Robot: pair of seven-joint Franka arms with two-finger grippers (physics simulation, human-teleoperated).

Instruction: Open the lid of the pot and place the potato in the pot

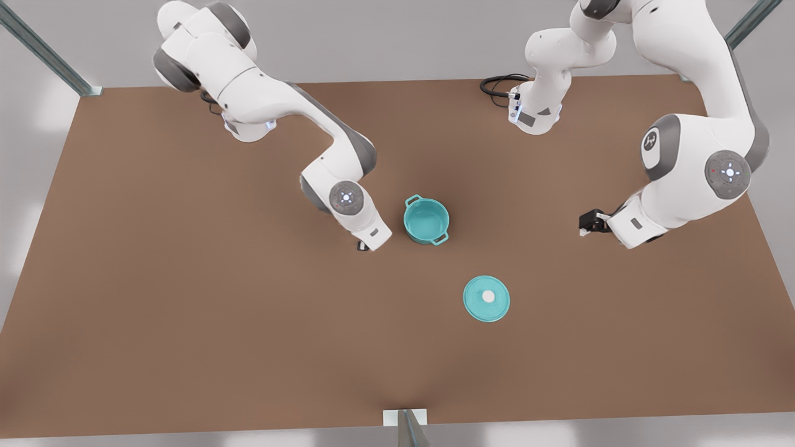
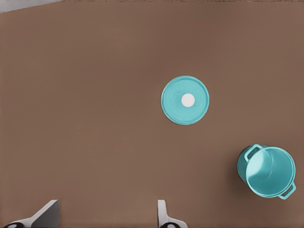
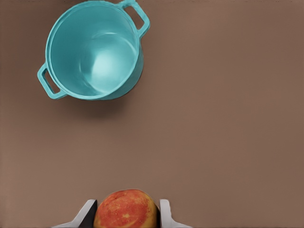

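The right gripper (image 3: 126, 216) — fingers clamped on the potato (image 3: 125, 209) — sits just beside the open pot (image 1: 426, 220), nearer it than the waiting left gripper (image 2: 107, 216), fingers spread — the pot lid (image 1: 486, 298) flat on the worktop (image 1: 186, 310).

A brown table (image 1: 186, 310) is seen spread across the front view, its surface plain and matte. Grey floor is seen beyond its edges. Slanted metal posts (image 1: 43, 53) are set at the far corners, one at the front view's left and another (image 1: 748, 22) at the front view's right. A black cable (image 1: 497, 84) is looped on the table's far edge. A small pale bracket (image 1: 405, 417) is fixed at the near edge.
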